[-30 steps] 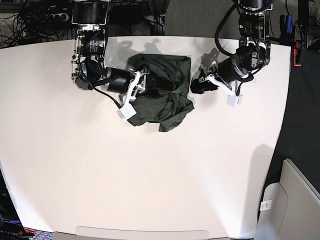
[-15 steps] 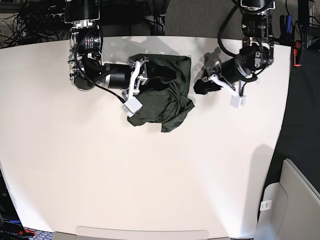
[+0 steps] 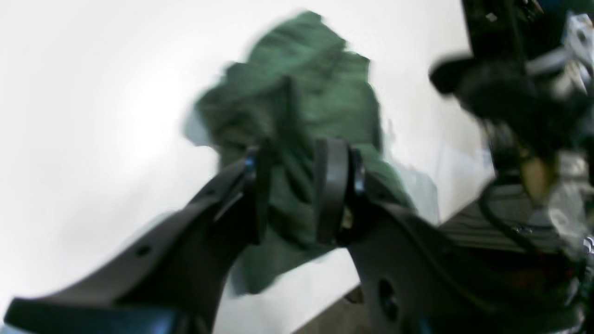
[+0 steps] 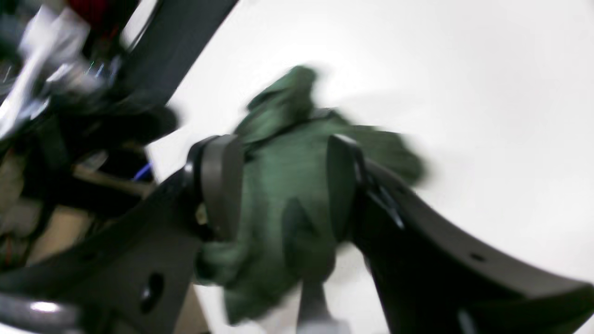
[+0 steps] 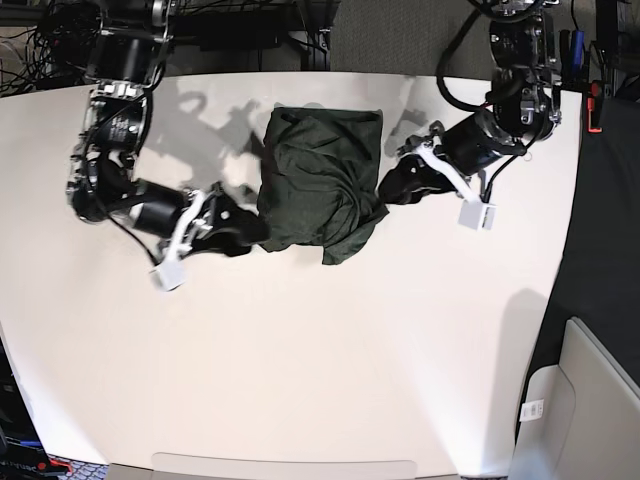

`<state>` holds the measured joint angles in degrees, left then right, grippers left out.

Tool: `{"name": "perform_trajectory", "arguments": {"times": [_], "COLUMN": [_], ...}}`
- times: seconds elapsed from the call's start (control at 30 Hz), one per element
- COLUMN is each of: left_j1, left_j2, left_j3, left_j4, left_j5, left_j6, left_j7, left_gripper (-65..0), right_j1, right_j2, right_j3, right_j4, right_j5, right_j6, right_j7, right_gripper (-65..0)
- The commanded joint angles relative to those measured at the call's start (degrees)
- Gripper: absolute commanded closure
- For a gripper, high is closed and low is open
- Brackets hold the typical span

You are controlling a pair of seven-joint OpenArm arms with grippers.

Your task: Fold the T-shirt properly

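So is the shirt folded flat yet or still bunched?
Still bunched: the T-shirt lies in a rumpled heap with a loose flap trailing at its lower edge on the table.

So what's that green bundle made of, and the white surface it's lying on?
The T-shirt looks like soft, thin knit cloth, dark olive with a matte, slightly mottled weave; it slumps into creases and folds. The table seems a hard, smooth white board, perhaps laminate or painted wood: flat, with soft shadows and a mild sheen. Which of these it is cannot be told.

We see the table (image 5: 300, 380) from overhead; both wrist views look close along their jaws, sharing the T-shirt (image 5: 320, 185) (image 3: 301, 106) (image 4: 287, 185).
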<state>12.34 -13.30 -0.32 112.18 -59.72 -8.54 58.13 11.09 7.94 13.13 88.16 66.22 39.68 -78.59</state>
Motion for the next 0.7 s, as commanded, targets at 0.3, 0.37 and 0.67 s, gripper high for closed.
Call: {"name": "perform_trajectory", "arguments": {"times": [0.3, 0.37, 0.67], "left_j1": [-0.87, -0.95, -4.21], "left_j2": [2.97, 4.11, 7.10], "left_j3": [11.61, 12.58, 15.66], "left_j4": [1.27, 1.27, 1.01], "left_j5": [-2.03, -2.03, -1.86], "left_j6": [-0.56, -0.56, -0.56], "left_j7": [-0.50, -0.50, -0.50], "left_gripper": [-12.0, -7.0, -0.4], "right_j1": [2.31, 1.87, 1.17], "right_j2": [2.91, 2.74, 1.51], "right_j3": [-1.83, -2.62, -3.94], "right_j4": [1.38, 1.73, 1.38], "right_j5": [-8.85, -10.00, -11.93], "right_j6": [0.32, 0.32, 0.32], "right_j7": [3.11, 3.20, 4.70], "right_gripper": [-9.0, -4.7, -4.9]}}
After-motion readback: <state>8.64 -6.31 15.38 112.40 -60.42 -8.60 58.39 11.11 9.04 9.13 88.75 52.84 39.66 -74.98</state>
